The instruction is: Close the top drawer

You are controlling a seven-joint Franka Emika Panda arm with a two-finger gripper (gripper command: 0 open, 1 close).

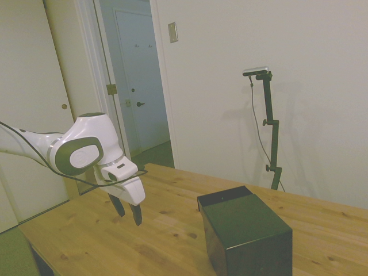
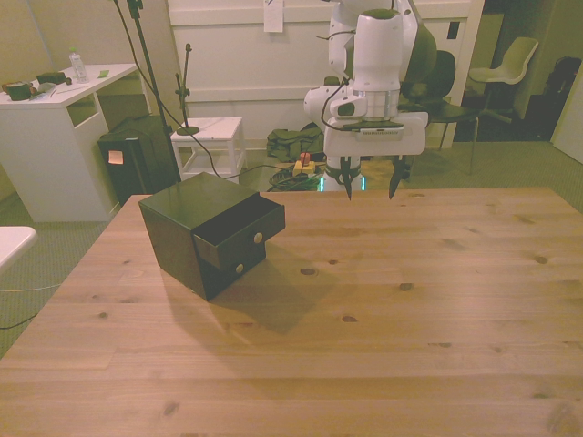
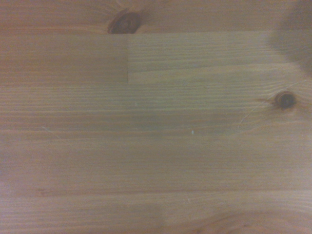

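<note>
My hand (image 2: 371, 188) hangs above the surface (image 2: 383, 300) near its far edge, its 2 fingers spread apart and holding nothing. The wrist view shows only bare wood grain with 2 dark knots. Well apart, toward the front view's left, sits the glossy black cabinet (image 2: 182, 238). Its top drawer (image 2: 239, 235) juts out, with a small round knob on its front. Open wood lies between.

A glossy white arm (image 1: 80, 146) with rounded shells is being shown, a grey oval cap being set into its wrist joint. A thin black cable (image 1: 34, 155) is being carried along it. The white hand (image 2: 371, 187) is being finished by two short dark fingers (image 1: 136, 214), and a greenish glow is being seen beneath it.
</note>
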